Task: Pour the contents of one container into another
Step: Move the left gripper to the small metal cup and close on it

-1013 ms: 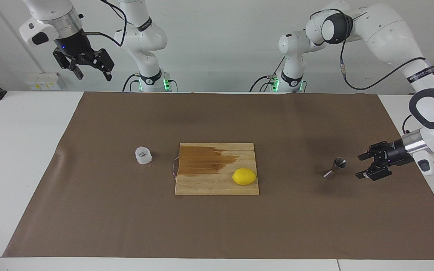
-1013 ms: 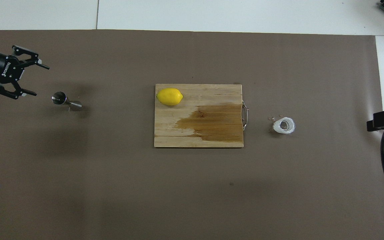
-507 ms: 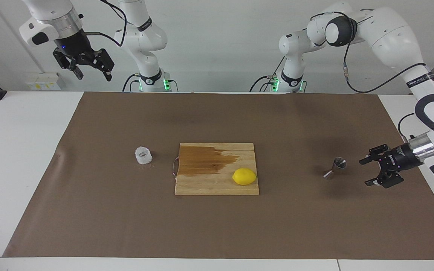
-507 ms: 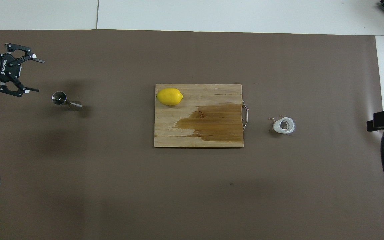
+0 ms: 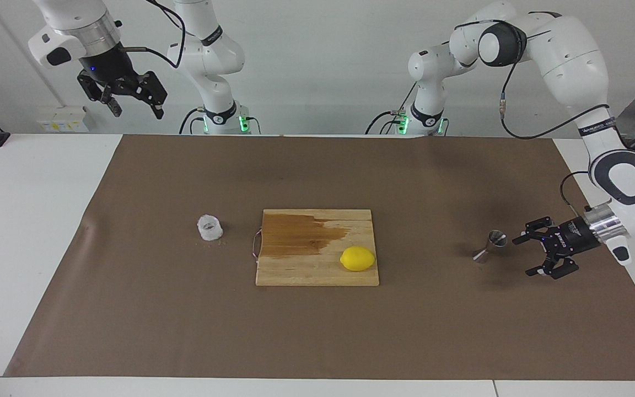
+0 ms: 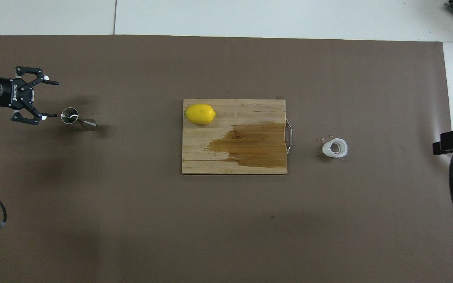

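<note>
Approaching the jigger, nothing gripped

Brown paper mat [image 5: 317, 331] covers a white table [image 5: 20, 220]; pale wall at the robots' end. Wooden cutting board [image 5: 306, 259] sits mid-mat, stained dark, with a yellow lemon [image 5: 357, 258] on it. Small crinkled white translucent cup [image 5: 209, 227] stands toward the right arm's end. Shiny steel hourglass jigger [image 5: 491, 246] stands upright toward the left arm's end. Left gripper [image 5: 528, 255] slants downward above the mat just beside the jigger, fingers spread, not touching. Right gripper [image 5: 135, 107] waits high, fingers apart, empty.

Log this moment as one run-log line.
left gripper: open, above mat beside jigger, no contact | right gripper: open, raised, waiting | cup: on mat, untouched | pour: not started
</note>
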Controlling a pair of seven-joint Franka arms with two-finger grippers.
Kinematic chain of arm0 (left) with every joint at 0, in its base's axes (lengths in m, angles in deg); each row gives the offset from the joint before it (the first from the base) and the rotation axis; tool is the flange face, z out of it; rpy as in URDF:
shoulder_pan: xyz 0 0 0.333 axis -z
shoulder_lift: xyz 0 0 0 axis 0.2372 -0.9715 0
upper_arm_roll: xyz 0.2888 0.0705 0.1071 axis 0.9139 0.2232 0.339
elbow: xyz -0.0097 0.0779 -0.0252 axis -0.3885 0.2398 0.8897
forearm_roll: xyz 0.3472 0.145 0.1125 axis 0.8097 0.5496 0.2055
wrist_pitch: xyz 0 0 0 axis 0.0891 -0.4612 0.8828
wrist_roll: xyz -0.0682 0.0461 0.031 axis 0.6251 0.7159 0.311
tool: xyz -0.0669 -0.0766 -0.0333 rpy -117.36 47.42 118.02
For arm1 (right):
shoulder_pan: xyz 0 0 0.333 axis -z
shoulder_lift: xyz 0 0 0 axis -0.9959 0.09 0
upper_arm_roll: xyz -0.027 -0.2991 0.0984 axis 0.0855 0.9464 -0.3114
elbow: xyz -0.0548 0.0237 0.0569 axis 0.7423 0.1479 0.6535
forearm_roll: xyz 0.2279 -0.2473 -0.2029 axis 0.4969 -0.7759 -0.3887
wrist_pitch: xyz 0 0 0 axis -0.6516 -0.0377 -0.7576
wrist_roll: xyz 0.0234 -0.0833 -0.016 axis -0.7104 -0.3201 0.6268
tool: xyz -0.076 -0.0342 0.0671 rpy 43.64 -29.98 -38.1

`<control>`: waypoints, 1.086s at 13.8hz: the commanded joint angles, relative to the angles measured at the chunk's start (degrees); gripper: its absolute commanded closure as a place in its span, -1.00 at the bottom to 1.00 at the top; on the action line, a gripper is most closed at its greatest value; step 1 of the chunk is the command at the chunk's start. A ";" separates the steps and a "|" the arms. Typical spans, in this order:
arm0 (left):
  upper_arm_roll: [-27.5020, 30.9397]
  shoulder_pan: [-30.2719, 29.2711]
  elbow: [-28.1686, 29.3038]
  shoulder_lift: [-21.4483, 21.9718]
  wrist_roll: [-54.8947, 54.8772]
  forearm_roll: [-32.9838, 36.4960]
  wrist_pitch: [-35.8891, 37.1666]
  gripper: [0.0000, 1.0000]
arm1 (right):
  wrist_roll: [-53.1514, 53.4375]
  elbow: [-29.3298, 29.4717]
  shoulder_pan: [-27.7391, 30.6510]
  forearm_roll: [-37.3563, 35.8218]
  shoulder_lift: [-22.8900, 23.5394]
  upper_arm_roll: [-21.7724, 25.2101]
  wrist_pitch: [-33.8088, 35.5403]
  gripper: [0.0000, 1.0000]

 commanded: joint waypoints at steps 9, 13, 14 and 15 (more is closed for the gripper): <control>-0.15 0.01 24.67 9.51 -0.30 -12.82 -11.82 -1.00 | -1.49 -0.49 0.84 1.30 -0.89 -0.16 0.62 -1.00; -0.68 1.51 26.96 10.21 -1.00 -17.14 -12.62 -1.00 | -1.49 -0.49 0.84 1.30 -0.89 -0.16 0.62 -1.00; -0.76 1.51 28.36 10.82 -2.92 -17.58 -12.80 -1.00 | -1.49 -0.49 0.84 1.30 -0.89 -0.25 0.62 -1.00; -0.76 1.60 29.42 11.18 -4.33 -18.98 -13.06 -1.00 | -1.49 -0.49 0.84 1.30 -0.89 -0.16 0.62 -1.00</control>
